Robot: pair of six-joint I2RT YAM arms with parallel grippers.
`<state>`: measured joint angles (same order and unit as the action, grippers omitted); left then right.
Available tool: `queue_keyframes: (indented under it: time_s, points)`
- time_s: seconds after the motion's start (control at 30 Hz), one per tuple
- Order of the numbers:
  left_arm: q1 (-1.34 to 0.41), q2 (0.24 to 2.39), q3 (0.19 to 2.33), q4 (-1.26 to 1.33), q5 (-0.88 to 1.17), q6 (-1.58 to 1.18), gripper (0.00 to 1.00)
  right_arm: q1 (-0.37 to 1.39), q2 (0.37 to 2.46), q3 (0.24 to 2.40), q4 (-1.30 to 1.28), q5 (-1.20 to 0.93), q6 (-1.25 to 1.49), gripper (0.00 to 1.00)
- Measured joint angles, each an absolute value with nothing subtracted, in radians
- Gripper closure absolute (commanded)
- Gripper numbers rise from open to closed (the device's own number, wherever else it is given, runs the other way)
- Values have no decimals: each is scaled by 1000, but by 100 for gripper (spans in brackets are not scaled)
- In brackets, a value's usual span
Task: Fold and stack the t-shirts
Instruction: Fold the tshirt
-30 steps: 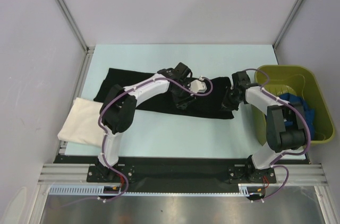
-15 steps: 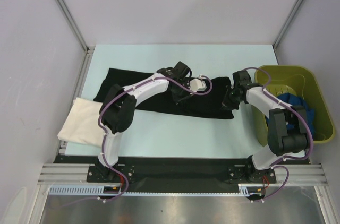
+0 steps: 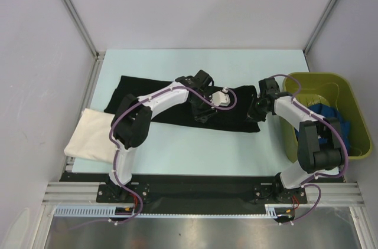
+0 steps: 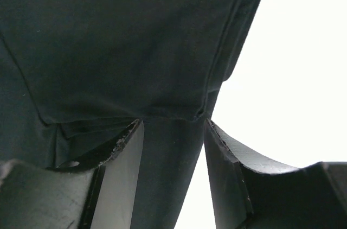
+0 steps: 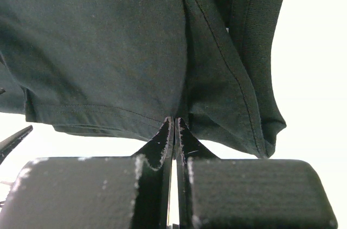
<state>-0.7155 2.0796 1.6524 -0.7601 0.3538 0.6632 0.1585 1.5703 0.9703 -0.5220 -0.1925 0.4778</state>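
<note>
A pale mint desk (image 3: 177, 148) sits between plain grey walls (image 3: 195, 7). The black t-shirt (image 3: 236, 118) lies across its middle as a long band, and its layered edges suggest it is already doubled lengthwise. The cream t-shirt (image 3: 91, 134) rests folded at the near left edge of the desk. The blue t-shirt (image 3: 344, 126) is bunched inside the olive bin (image 3: 316, 84) on the right.

Your right claw (image 5: 174, 121) is pinched tight on the hem at the band's right end, with creases running up from its tips. Your left claw (image 4: 171, 126) stands partly open near the band's middle. Its fingers straddle a stitched hem with a strip of cloth between them, and it grips nothing as far as I can see.

The step in hand looks like the crosswise fold. Before you lift, close the left claw on every layer at that edge, not just the top one. A thin knit like this slides apart, and the lower ply lags behind. Raise both claws to the same height, carry the right end over toward the left in one low arc, and lay it down hem to hem. Hold light tension between the claws so the limp, matte jersey doesn't sag into a ridge. The desk looks smooth, so expect the band to skid if you drag it.
</note>
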Motion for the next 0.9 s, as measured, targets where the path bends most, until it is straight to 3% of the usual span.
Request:
queue_keyframes:
  time_s: [0.23, 0.37, 0.7, 0.8, 0.9]
  points:
    - [-723, 2090, 1646, -764, 361, 693, 48, 155, 1570, 970, -522, -192, 477, 100]
    - [-727, 2114, 1646, -764, 360, 688, 66, 152, 1570, 970, -522, -193, 477, 100]
    - [-727, 2121, 1681, -781, 382, 680, 65, 148, 1566, 970, -522, -193, 477, 100]
    - [-727, 2121, 1686, -787, 390, 677, 68, 148, 1564, 970, -522, -193, 477, 100]
    - [-727, 2121, 1690, -785, 391, 671, 78, 147, 1563, 970, -522, -192, 477, 100]
